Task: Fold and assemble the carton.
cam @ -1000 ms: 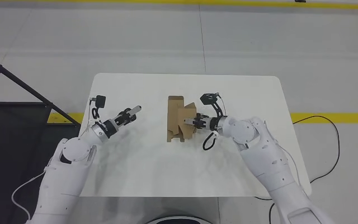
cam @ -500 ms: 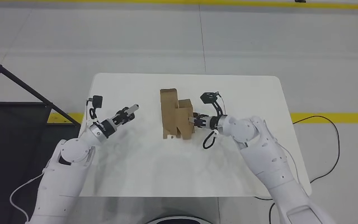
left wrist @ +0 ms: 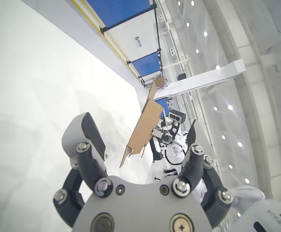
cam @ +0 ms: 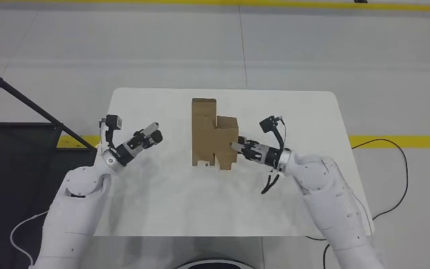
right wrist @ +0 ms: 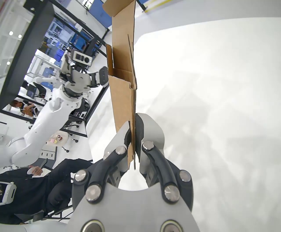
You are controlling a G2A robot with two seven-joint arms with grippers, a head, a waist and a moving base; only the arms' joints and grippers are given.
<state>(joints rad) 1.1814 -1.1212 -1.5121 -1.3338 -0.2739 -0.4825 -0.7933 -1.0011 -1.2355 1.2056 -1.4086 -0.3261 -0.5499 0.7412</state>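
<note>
White table (cam: 168,208) w/ rounded corners on pale grey floor (cam: 134,47). 2 yellow tape lines: 1 (cam: 393,141) at right, 1 along far edge. Black frame (cam: 40,109) w/ dark cloth at left. Blue wall panels (left wrist: 123,11), white beam (left wrist: 219,72), round ceiling lights (left wrist: 205,33) overhead.

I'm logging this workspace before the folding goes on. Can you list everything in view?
carton: one, brown, still unassembled, over the table's middle, one edge clamped
table: one, white, under both arms
floor stripes: two, yellow, on the grey floor around the table
black frame: one, black, beside the table's left end
left gripper: one, grey with black pads, open, apart from the carton
right gripper: one, grey with black pads, shut on the carton's edge
</note>
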